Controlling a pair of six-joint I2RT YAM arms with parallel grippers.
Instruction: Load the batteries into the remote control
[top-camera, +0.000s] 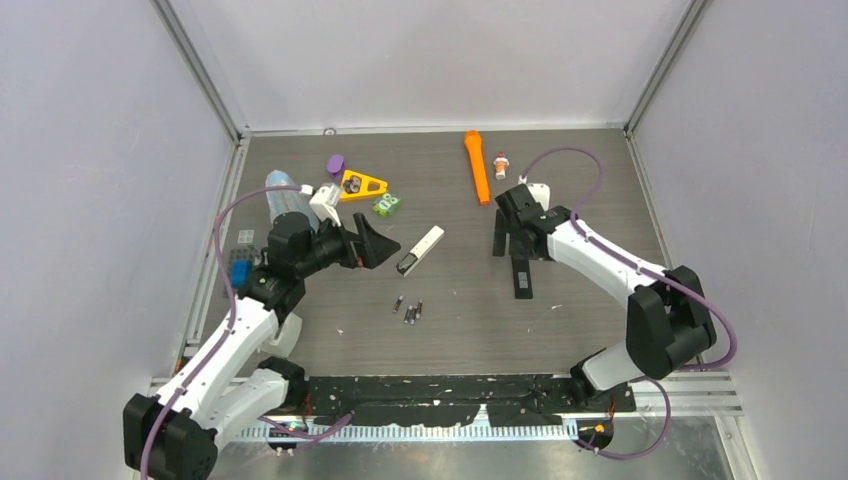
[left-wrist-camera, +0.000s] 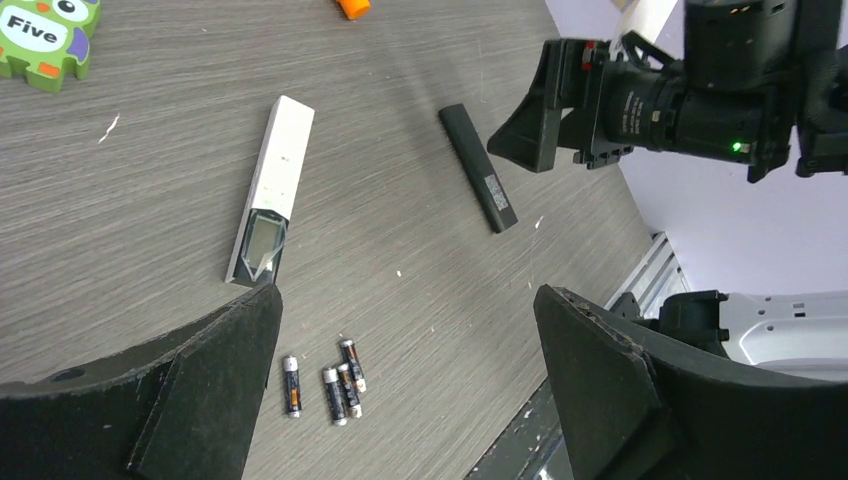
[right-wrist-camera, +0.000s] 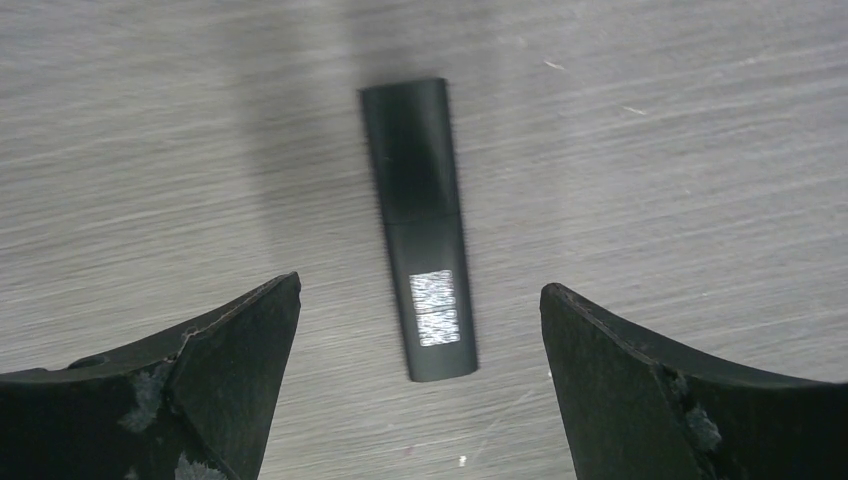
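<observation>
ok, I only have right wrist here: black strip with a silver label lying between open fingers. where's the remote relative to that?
Observer: The remote control is that black strip itself, lying on the table.
Operator: batteries?
Observer: I count four batteries, loose on the near side of the white object left of the remote, one a little apart from the rest.
Operator: left arm?
Observer: The left hand is open and empty, close to the white object's dark end.
</observation>
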